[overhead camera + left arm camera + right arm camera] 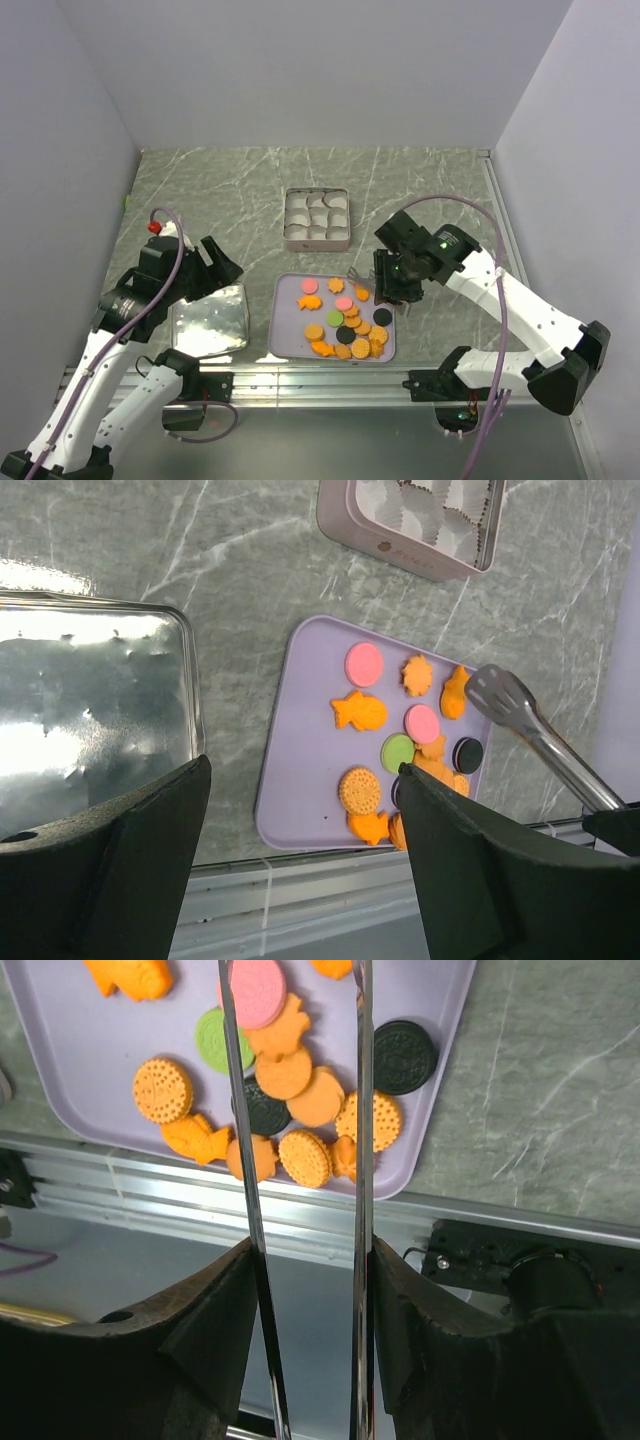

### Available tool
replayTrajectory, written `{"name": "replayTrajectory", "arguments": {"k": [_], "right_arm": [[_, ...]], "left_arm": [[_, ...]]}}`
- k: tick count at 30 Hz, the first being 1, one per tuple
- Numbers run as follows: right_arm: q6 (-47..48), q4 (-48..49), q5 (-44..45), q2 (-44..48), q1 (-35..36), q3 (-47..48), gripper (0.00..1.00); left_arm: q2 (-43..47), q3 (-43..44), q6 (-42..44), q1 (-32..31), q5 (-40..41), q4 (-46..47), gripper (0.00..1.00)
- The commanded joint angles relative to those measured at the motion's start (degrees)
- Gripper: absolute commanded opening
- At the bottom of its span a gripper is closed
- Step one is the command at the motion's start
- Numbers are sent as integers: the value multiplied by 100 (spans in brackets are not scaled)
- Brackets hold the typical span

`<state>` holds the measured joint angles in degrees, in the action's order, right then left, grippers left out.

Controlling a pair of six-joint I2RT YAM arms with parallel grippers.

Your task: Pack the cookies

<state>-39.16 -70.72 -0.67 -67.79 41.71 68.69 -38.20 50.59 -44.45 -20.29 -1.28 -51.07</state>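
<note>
Top external view, entries left to right.

1. Left hand (218, 262): fingers spread wide, holding nothing, above the counter (220, 190) at the far edge of the lid.
2. Lid (210, 320): silver, lying flat just beside the tray, not touching it.
3. Tray (288, 338): lilac, unheld. All the cookies (350, 325) lie on it, spaced out at the far side and crowded and overlapping at the near right corner.
4. Tin (317, 243): square, beyond the tray, lined with white paper cups (318, 212) (no cookie visible in any).
5. Tongs (505, 702): tip over the tray's far right corner, close to an orange piece. Contact cannot be told.
6. Right hand (395, 282): pressed onto the two tongs arms, which stand parted.

Hazards, as judged:
- Flat pieces on a smooth tray are likely to skid ahead of the tips instead of lifting.
- Nothing steadies the tray, so a push could shift it.
- Overlapping pieces may come up in pairs and one may drop.
- A loose squeeze over the gap to the tin could spill a piece onto the counter.
- The thin arms might twist within the fingers.
</note>
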Motion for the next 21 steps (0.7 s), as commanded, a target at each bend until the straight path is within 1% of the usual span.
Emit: {"name": "replayTrajectory", "arguments": {"k": [1, 8, 16, 21], "right_arm": [[-171, -275, 400, -164, 258, 277, 53], [-145, -627, 769, -638, 434, 619, 53], [-83, -548, 638, -1007, 680, 725, 53], [-92, -478, 611, -1122, 759, 602, 53]], "left_arm": [[75, -40, 41, -18, -65, 220, 81], [216, -58, -3, -18, 57, 115, 82], [427, -111, -55, -18, 110, -61, 83], [480, -137, -90, -18, 110, -96, 83]]}}
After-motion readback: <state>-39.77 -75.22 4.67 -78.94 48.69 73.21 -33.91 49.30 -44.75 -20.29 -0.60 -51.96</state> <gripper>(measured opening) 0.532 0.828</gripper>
